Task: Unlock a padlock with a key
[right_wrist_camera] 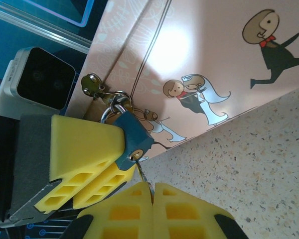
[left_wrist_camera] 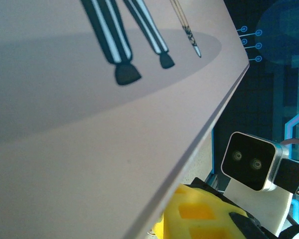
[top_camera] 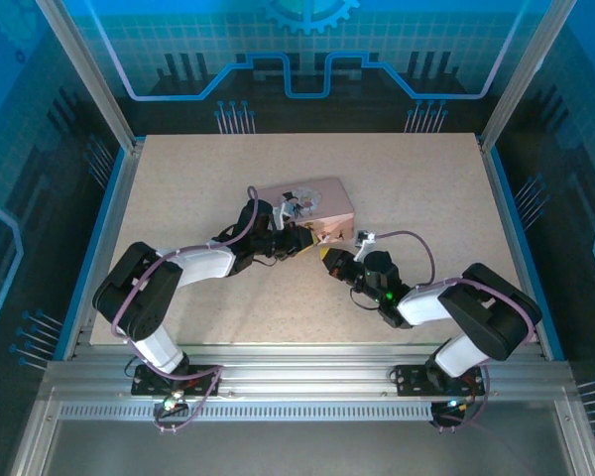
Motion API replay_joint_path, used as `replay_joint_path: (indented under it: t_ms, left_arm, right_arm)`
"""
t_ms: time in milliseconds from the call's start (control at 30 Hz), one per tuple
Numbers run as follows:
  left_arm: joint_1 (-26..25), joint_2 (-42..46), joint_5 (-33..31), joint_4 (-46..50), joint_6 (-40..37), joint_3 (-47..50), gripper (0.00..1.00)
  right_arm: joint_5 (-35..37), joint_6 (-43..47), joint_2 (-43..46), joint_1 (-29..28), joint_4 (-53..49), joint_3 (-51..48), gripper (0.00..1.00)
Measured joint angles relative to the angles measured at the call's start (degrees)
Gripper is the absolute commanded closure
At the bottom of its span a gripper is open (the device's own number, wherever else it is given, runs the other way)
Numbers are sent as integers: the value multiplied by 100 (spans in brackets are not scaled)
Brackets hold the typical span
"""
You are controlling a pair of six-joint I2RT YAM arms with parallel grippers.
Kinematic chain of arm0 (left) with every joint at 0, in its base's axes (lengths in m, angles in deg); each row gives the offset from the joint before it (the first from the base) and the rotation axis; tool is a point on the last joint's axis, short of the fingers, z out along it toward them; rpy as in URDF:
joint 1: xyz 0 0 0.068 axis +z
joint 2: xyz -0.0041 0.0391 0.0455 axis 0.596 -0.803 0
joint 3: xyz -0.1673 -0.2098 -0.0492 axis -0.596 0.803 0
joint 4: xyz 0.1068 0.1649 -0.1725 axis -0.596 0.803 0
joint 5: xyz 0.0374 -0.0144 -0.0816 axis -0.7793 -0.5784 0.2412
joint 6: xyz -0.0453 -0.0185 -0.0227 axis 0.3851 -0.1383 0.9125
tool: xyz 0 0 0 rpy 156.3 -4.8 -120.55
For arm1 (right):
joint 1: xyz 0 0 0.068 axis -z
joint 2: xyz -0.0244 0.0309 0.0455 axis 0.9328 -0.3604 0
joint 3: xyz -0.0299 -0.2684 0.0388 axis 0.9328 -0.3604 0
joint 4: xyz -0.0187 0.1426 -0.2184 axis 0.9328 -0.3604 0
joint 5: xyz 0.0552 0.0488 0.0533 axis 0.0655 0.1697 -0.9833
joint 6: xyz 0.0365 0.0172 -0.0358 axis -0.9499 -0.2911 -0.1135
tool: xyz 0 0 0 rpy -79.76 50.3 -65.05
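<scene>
Right gripper [right_wrist_camera: 152, 191], extended low from the near right, is closed on the key [right_wrist_camera: 141, 172], set in the padlock [right_wrist_camera: 133, 137] on the pink box [right_wrist_camera: 214, 59]; that padlock is clamped by the left gripper [right_wrist_camera: 118, 149]. The key's head is hidden.

My left arm folds at the elbow, forearm running toward 2 o'clock, left claw [top_camera: 302, 241] pinched nearly together. My right arm bends back, forearm aimed at 10 o'clock, right claw [top_camera: 327, 256] pressed fully closed, tips just beside the left's.
</scene>
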Motion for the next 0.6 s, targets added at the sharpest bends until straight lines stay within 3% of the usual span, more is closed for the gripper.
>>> replay_joint_path:
  t_ms: [600]
  left_arm:
    - [-39,-28,61,-275,131,37,84]
  right_arm:
    - [46,-90,195,4,-4,-68,100]
